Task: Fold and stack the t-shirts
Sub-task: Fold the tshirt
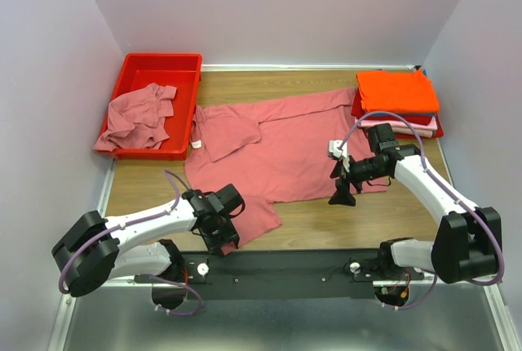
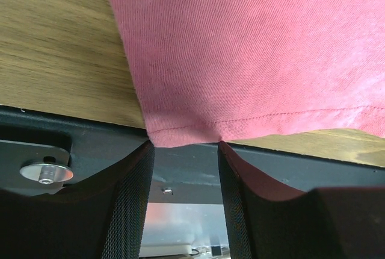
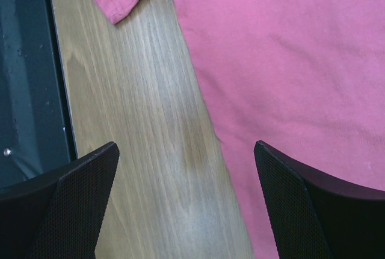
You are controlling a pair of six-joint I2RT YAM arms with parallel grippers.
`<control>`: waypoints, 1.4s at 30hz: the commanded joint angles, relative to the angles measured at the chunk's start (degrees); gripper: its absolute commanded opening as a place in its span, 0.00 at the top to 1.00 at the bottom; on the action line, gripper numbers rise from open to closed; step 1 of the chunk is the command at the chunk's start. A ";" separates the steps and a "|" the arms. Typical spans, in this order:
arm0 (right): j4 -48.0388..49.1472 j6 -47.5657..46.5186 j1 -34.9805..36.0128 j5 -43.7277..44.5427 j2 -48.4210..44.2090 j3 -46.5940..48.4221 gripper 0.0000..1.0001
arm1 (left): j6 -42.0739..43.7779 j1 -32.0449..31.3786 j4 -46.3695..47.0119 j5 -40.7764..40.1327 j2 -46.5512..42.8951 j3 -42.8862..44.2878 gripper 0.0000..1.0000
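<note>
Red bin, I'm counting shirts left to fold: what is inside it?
A crumpled rose-pink shirt, spilling over the near left corner of the bin. Anything under it is hidden.

Lab cell, wooden table (image 1: 326, 224) (white walls (image 1: 285, 8) around)

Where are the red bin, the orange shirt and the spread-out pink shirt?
red bin (image 1: 159, 75): top external view, bare floor.
orange shirt (image 1: 397, 90): top external view, middle of folded face.
spread-out pink shirt (image 1: 277, 151): top external view, mid-body.
</note>
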 commanded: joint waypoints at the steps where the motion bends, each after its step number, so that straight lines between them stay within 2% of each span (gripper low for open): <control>1: -0.87 -0.44 -0.33 0.58 -1.18 0.43 0.00 | -1.55 -0.36 1.13 -2.07 -0.11 -1.65 0.47; 15: -0.87 -0.18 -0.33 0.58 -1.27 0.52 0.00 | -0.15 -0.36 0.88 -2.42 -0.45 -0.25 0.60; 18: -0.87 -0.09 -0.42 0.67 -1.18 0.52 0.00 | 0.55 -0.36 0.44 -2.15 -1.68 0.89 0.67; 23: -0.78 0.96 -0.42 1.19 -1.18 0.96 0.00 | 1.52 -0.36 0.70 -2.85 -3.09 2.30 0.88; 26: -0.26 4.55 -0.68 5.39 -0.75 2.71 0.00 | 2.14 -0.36 0.88 -2.94 -3.53 3.00 0.92; 27: 0.18 6.13 -1.03 9.41 -0.40 3.15 0.00 | 2.31 -0.36 0.97 -3.03 -3.71 3.09 0.92; 31: 0.54 9.66 -9.71 16.13 1.10 4.56 0.00 | 3.80 -0.36 2.45 -3.12 -4.76 3.18 0.94; 32: 0.36 9.66 -15.83 16.57 1.45 4.83 0.01 | 4.07 -0.36 2.72 -2.95 -4.85 3.27 0.94; 35: -0.43 8.00 -23.24 20.17 2.94 5.62 0.02 | 5.21 -0.27 3.60 -2.77 -6.08 3.35 0.96; 39: -0.35 9.83 -26.25 25.00 5.75 5.27 0.06 | 6.00 -0.27 4.13 -3.47 -8.45 3.27 0.96; 40: -0.17 12.01 -26.96 25.27 6.80 5.70 0.11 | 6.01 -0.35 4.30 -3.47 -9.24 3.09 0.96; 42: 0.79 14.13 -29.76 25.54 9.44 6.15 0.15 | 6.01 -0.27 5.44 -3.03 -10.12 2.21 0.97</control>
